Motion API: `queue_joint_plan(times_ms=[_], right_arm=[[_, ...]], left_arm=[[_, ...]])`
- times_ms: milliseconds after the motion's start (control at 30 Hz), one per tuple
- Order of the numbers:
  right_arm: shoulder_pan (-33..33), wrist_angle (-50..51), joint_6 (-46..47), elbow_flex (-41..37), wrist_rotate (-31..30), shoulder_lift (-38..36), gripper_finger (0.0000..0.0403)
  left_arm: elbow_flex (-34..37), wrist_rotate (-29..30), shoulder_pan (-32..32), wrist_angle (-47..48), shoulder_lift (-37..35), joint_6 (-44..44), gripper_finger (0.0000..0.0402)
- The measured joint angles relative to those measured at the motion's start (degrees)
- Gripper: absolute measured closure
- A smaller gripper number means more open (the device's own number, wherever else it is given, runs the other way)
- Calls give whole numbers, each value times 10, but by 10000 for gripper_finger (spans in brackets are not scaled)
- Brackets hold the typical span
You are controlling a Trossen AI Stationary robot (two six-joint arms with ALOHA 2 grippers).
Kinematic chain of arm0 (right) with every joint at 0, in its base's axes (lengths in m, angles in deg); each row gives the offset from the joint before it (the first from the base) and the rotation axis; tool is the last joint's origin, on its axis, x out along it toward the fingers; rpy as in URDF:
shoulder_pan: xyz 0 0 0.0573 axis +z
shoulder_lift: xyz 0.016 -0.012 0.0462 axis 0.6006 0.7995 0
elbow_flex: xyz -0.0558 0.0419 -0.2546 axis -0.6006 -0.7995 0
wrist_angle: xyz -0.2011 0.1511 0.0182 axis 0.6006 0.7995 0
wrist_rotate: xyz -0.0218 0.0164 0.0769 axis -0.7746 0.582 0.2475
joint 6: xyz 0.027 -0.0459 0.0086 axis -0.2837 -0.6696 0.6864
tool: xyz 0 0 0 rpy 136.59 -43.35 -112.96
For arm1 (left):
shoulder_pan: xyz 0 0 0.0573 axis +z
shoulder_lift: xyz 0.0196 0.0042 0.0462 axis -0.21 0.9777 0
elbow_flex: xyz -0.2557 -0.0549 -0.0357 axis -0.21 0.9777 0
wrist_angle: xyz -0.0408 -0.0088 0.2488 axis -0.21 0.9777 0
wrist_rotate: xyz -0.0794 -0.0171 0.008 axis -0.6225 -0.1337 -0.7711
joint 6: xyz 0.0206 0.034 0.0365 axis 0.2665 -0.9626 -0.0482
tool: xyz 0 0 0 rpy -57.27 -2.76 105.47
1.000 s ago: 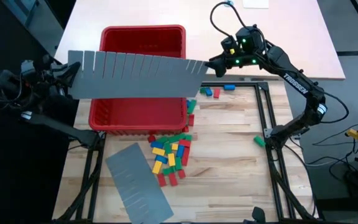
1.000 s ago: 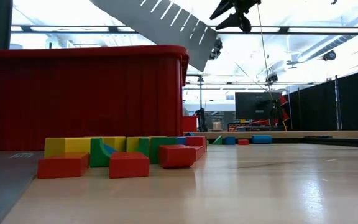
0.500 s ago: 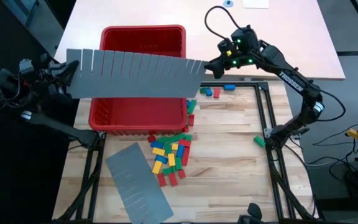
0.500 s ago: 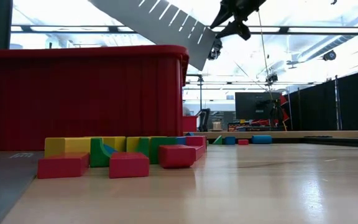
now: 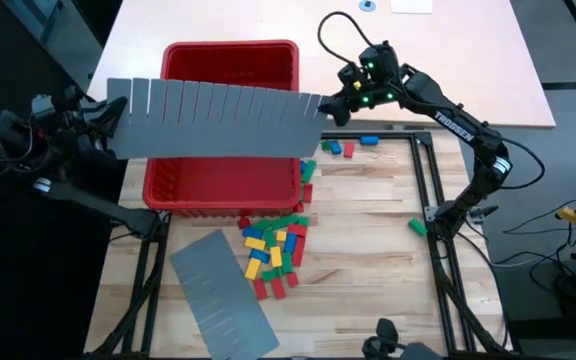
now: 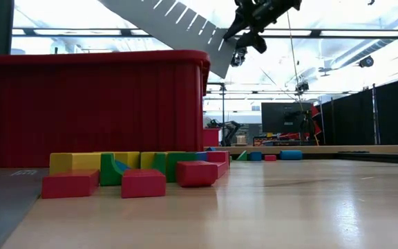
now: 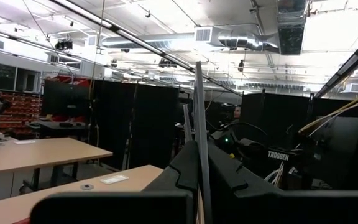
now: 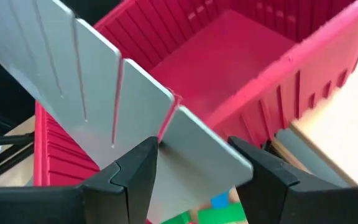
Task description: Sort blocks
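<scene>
**Small blocks wait while a grey panel is held over the bin**

The blocks [image 5: 276, 245] are seen in a heap on the wooden table [image 5: 368, 280], just beside the near right corner of the red bin [image 5: 230, 60]. A few more blocks are scattered to the right of the bin, near the far rail. None can be seen inside the bin.

A long grey slotted panel [image 5: 218, 118] is held upright above the bin. Its left end is pinched by the left gripper [image 5: 108, 118], whose fingers are closed tight on the thin edge. The right gripper [image 5: 330, 104] is placed at the panel's right end. Its fingers are spread wide, with the panel's corner between them, and nothing is squeezed yet. A second grey panel [image 5: 220, 295] is lying on the table near the heap.

The blocks are probably light, hard and smooth. They will likely not bend or break, but they could slip. Each one is best pinched across its two long flat sides, in the middle. A loose block at the edge of the heap is likely easier to take than one packed in tight.
</scene>
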Motion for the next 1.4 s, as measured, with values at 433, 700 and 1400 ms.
queue_joint_plan(times_ms=[433, 700, 1400], right_arm=[[1, -24, -31, 0, 41, -3, 394], [1, -129, 23, -1, 36, -3, 402], [0, -252, 62, -1, -46, -2, 403]], left_arm=[[0, 8, 0, 2, 0, -1, 402], [-1, 7, 0, -2, 2, 1, 402], [0, -60, 0, 110, 90, 117, 401]])
